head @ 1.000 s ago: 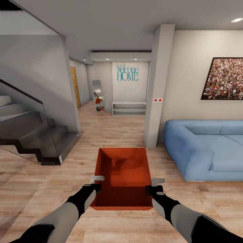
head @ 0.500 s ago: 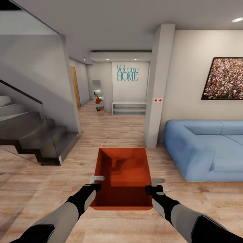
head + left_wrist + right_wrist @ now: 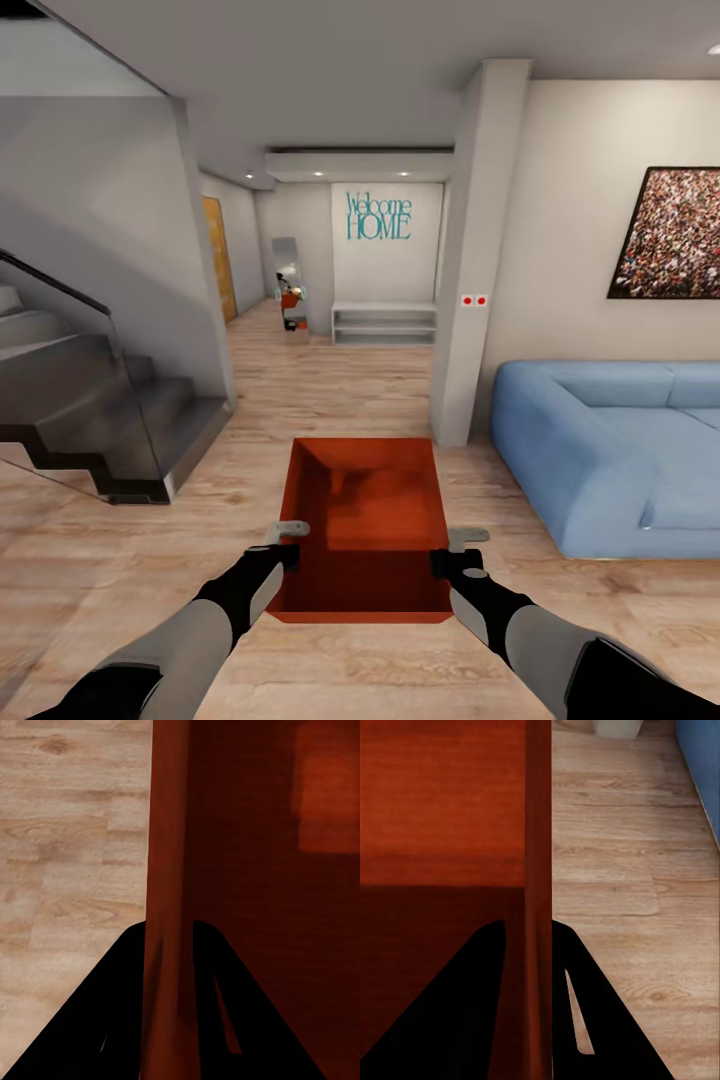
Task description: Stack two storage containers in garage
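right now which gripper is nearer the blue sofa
Right. The right gripper clamps the container wall on the sofa side; the left gripper holds the opposite wall.

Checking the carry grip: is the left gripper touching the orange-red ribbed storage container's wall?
Touching. In the left wrist view, the left gripper has dark fingers on both sides of the orange-red storage container wall, the outer one against it and the inner one a narrow gap away.

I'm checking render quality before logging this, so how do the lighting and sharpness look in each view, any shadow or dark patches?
Head view: evenly lit and fairly sharp, with shadow shading part of the storage container's inside. Left wrist view: the jaws show as flat black shapes with no detail, astride the container's wall. Right wrist view: likewise black jaws; the container's floor is bright farther off and dark nearer the camera; the plank floor is softly blurred.
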